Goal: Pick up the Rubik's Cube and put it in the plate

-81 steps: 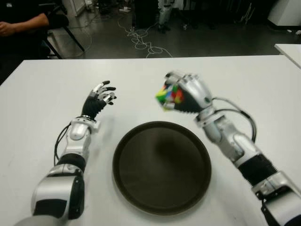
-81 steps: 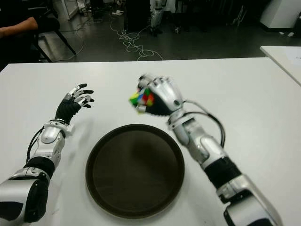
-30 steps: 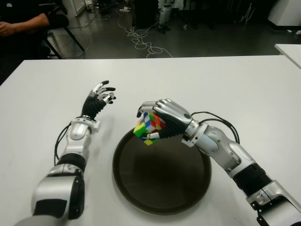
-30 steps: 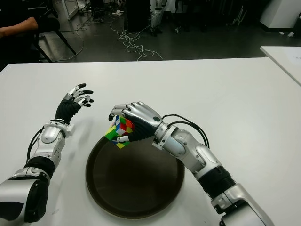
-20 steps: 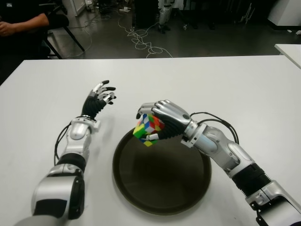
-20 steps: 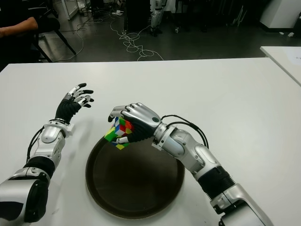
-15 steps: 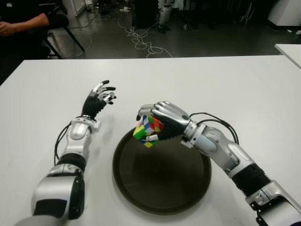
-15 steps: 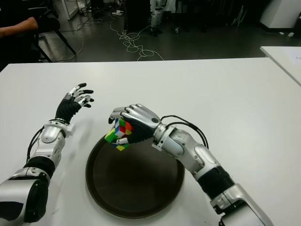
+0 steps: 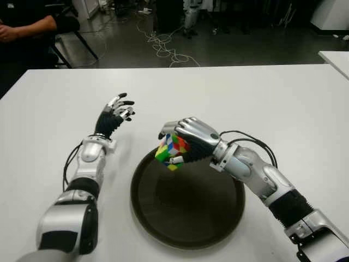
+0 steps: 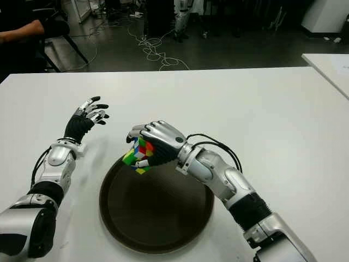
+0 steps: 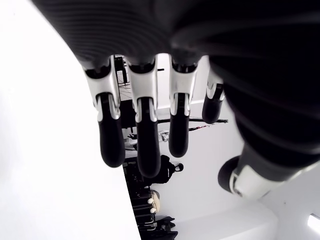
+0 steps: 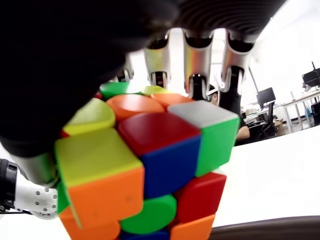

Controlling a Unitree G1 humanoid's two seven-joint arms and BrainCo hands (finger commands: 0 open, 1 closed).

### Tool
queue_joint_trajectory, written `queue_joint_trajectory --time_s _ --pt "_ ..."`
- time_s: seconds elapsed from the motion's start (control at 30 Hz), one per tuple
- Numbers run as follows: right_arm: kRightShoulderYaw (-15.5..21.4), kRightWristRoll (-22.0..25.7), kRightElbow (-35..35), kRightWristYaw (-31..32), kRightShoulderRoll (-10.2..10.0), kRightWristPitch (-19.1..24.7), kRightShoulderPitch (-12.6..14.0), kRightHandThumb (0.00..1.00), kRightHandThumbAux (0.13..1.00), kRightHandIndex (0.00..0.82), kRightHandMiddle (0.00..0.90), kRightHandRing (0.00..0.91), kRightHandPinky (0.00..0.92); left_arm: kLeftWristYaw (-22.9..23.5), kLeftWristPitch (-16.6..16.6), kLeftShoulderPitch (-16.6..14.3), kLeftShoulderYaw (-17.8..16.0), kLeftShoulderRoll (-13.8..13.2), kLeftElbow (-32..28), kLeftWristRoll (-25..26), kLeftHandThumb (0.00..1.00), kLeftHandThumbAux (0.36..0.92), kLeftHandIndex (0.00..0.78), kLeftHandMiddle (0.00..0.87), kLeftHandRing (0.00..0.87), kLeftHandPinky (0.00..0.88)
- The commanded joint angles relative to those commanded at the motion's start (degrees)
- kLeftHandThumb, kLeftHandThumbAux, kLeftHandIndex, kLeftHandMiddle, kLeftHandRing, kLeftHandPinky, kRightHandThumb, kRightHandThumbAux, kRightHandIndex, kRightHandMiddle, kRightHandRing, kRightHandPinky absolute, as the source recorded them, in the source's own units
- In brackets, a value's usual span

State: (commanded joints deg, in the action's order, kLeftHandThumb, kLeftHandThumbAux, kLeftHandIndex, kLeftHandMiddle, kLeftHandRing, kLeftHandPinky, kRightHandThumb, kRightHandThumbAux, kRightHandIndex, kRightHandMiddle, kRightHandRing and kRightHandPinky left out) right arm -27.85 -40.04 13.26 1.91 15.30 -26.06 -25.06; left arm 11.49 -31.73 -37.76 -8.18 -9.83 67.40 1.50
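Observation:
My right hand (image 9: 182, 143) is shut on the multicoloured Rubik's Cube (image 9: 170, 151), holding it just above the far left rim of the round dark plate (image 9: 188, 229). The right wrist view fills with the cube (image 12: 145, 175), its fingers (image 12: 196, 65) curled over the top. The plate lies on the white table in front of me, with nothing lying in it. My left hand (image 9: 115, 114) shows to the left of the plate over the table, fingers spread and holding nothing.
The white table (image 9: 283, 103) stretches wide on all sides of the plate. A seated person's arm (image 9: 22, 27) shows at the far left beyond the table, with cables (image 9: 163, 46) on the floor behind. Another white table corner (image 9: 335, 57) stands at the right.
My right hand carried the cube from up behind the plate down and left to the plate's far left rim, and has barely moved over the last half second. The left hand stayed put.

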Motion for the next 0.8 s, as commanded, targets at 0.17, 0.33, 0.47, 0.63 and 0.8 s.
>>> queue_joint_trajectory --time_s 0.17,0.33,0.47,0.63,0.8 --pt "-0.1 -0.8 0.0 -0.6 0.0 0.2 -0.1 0.827 0.697 0.403 0.441 0.316 0.35 0.4 0.4 0.0 -0.2 -0.1 -0.1 0.3 0.465 0.655 0.146 0.285 0.376 0.405" --pt "-0.5 -1.6 -0.2 0.6 0.5 0.9 -0.6 0.72 0.727 0.4 0.191 0.187 0.237 1.0 0.6 -0.1 -0.4 0.0 -0.1 0.6 0.479 0.655 0.142 0.279 0.37 0.409" --pt "-0.7 -2.0 -0.8 1.9 0.9 1.6 -0.7 0.693 0.735 0.398 0.095 0.114 0.173 1.0 0.3 0.0 -0.5 0.0 -0.2 0.6 0.482 0.656 0.141 0.276 0.363 0.413" --pt "-1.0 -2.3 -1.4 3.6 1.3 2.4 -0.7 0.42 0.808 0.141 0.035 0.057 0.12 0.8 -0.2 0.1 -0.5 0.0 -0.2 0.5 0.478 0.658 0.146 0.273 0.353 0.414" --pt "-1.3 -1.8 -2.3 7.9 2.1 3.6 -1.0 0.15 0.833 0.023 0.006 0.013 0.063 0.7 -0.3 0.1 -0.5 0.0 -0.1 0.4 0.477 0.66 0.148 0.273 0.35 0.415"
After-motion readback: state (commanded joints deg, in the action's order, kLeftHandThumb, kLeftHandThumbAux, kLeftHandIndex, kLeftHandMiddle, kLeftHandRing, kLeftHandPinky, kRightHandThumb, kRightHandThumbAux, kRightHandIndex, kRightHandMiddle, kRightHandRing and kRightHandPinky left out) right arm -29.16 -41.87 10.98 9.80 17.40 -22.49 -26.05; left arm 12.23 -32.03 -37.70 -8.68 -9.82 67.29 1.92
